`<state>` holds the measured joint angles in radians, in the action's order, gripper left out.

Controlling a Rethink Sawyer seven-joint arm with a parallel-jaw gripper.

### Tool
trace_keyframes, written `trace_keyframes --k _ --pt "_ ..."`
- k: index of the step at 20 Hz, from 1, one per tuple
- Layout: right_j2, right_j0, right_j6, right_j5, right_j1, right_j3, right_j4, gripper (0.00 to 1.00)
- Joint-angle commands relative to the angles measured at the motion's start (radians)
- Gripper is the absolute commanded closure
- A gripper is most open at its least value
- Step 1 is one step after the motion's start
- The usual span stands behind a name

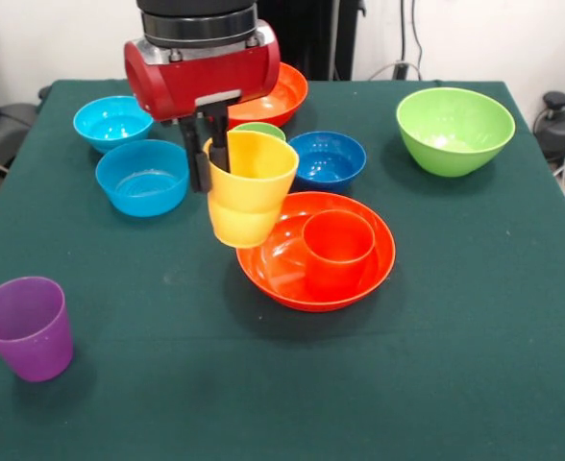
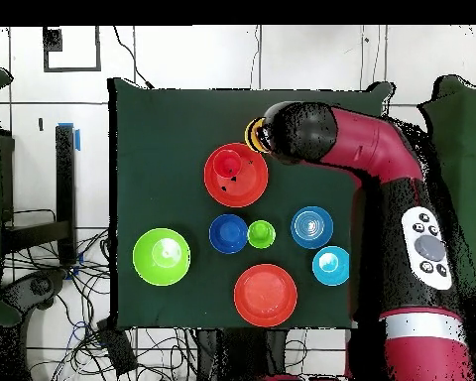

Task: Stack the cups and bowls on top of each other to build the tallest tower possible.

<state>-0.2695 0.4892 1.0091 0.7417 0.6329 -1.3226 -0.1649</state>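
My gripper (image 1: 209,171) is shut on the rim of a yellow cup (image 1: 249,192), with one finger inside it and one outside. The cup hangs tilted above the table, just left of a large orange bowl (image 1: 268,267). An orange cup (image 1: 338,248) stands upright in that bowl. A green cup (image 1: 260,129) peeks out behind the yellow one. A purple cup (image 1: 28,327) stands alone at the near left. In the overhead view the arm covers most of the yellow cup (image 2: 254,136), next to the orange bowl (image 2: 215,187).
A dark blue bowl (image 1: 328,158), a lime green bowl (image 1: 454,130), two light blue bowls (image 1: 112,120) (image 1: 143,176) and a second orange bowl (image 1: 284,94) sit across the far half of the green-covered table (image 1: 455,365). Cables lie on the floor round it.
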Motion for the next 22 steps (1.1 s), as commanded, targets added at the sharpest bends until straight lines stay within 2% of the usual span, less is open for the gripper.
trace_keyframes --k 1,11,22 --pt "0.006 -0.026 0.138 0.037 -0.060 -0.034 -0.016 1.00" --pt "-0.015 -0.010 0.122 -0.072 -0.052 -0.091 -0.024 1.00" --pt "-0.019 -0.014 0.106 -0.081 -0.051 -0.094 -0.026 1.00"
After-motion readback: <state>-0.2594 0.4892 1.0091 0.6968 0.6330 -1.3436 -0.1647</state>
